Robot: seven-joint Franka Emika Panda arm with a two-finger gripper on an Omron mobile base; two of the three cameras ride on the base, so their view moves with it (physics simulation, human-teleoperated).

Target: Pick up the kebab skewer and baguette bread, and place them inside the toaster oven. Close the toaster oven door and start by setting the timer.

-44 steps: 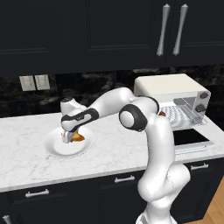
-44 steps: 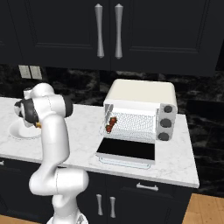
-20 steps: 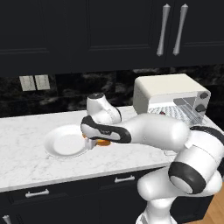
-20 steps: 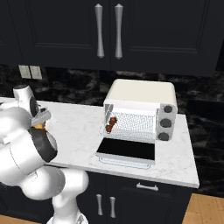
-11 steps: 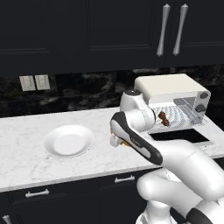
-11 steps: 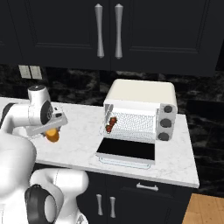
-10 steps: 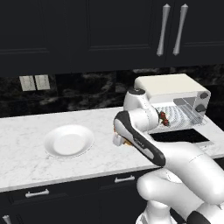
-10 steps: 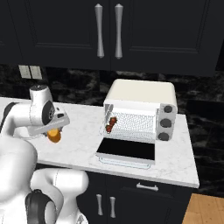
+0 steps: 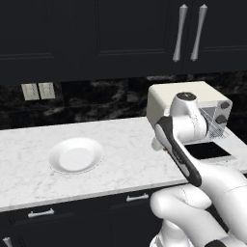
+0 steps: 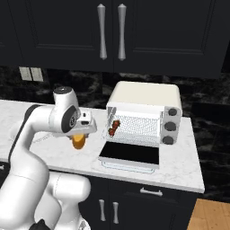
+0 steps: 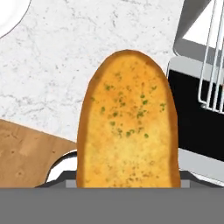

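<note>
Plate (image 9: 75, 155): bare, left behind. Gripper (image 10: 80, 137): clenched on baguette (image 11: 127, 122), carried off plate to just left of oven (image 10: 143, 117). Skewer (image 10: 114, 127): already on rack. Door (image 10: 130, 155): dropped open. Insertion comes next, likely.

Black cabinets (image 10: 112, 31) — white marble counter (image 9: 120, 154) — black marbled backsplash (image 9: 96, 96).
</note>
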